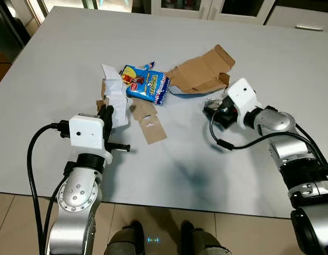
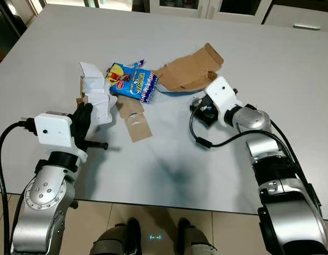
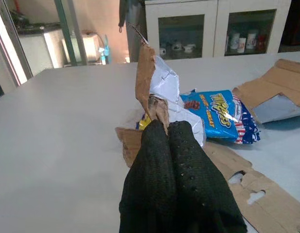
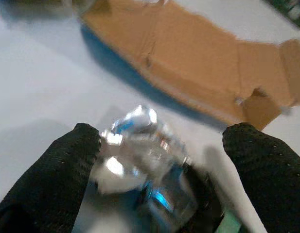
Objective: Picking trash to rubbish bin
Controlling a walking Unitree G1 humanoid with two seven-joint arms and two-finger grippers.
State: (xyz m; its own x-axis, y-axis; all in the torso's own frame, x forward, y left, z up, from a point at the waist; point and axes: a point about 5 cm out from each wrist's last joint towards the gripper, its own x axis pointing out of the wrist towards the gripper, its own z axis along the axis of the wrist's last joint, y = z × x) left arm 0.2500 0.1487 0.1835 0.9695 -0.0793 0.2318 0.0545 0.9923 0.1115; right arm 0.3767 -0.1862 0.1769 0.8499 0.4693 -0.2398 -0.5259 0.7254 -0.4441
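Trash on table [image 1: 57, 58], blue snack packet [image 1: 148, 85], lettering illegible

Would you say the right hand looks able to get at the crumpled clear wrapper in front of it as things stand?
Probably yes. The right hand is open, its fingers spread either side of the crumpled clear wrapper on the table. Nothing lies between them; the brown cardboard sits just beyond.

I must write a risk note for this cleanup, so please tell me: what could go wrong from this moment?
The left end effector pinches only a thin edge of the torn brown-and-white paper scrap, so it may tear or slip when lifted. The right end effector is open around a crumpled clear plastic wrapper; the shiny, springy wrapper may squirt out as the fingers close, or be pushed against the cardboard piece.
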